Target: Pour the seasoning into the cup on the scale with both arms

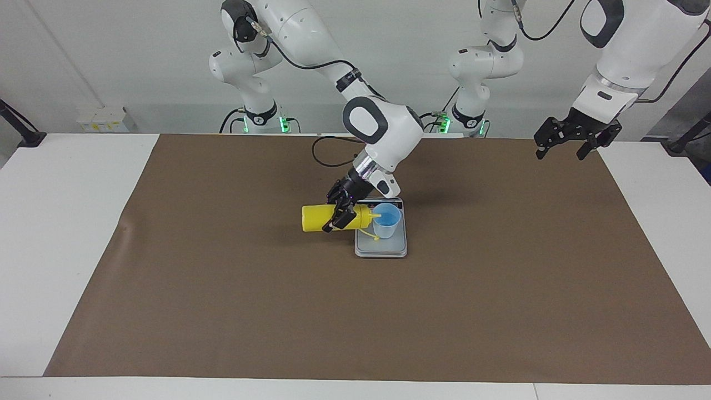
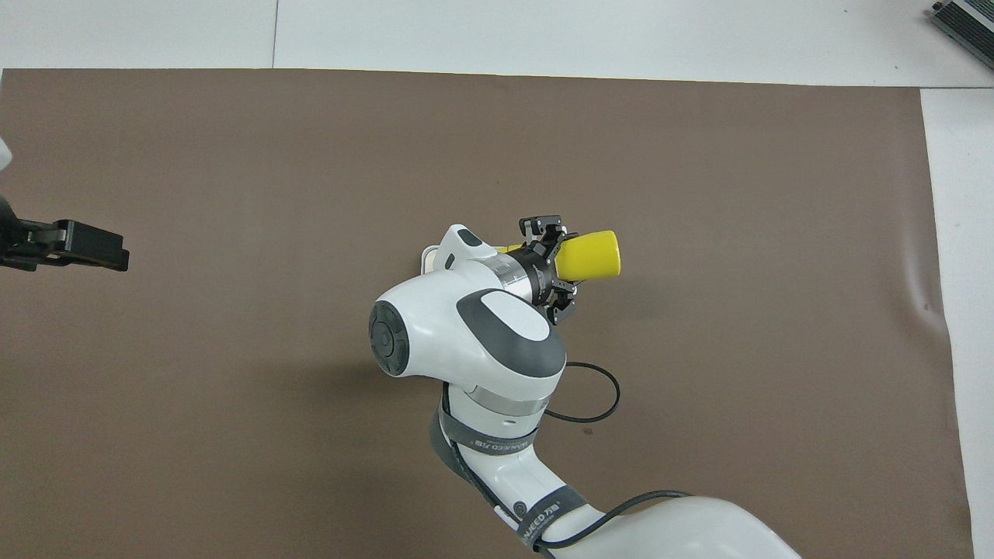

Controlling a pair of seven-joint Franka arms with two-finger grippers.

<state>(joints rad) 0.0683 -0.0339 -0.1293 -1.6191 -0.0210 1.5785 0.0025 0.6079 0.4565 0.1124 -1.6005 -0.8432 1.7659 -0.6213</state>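
Two arms: right gripper [image 1: 340, 214] pinches the yellow plastic seasoning [image 1: 319, 218] bottle sideways, cone nozzle at the cup [image 1: 386, 220] rim.
Tapered light-blue cup stands on the flat silver-grey scale [image 1: 381, 248]; left gripper [image 1: 567, 145] waits spread over the brown mat [image 1: 500, 278].

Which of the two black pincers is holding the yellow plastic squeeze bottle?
The right pincer, shut on the yellow plastic squeeze bottle tipped sideways. The left pincer hangs open, holding nothing.

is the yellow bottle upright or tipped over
Tipped: the yellow bottle lies level in the right gripper, its nozzle at the rim of the cup.
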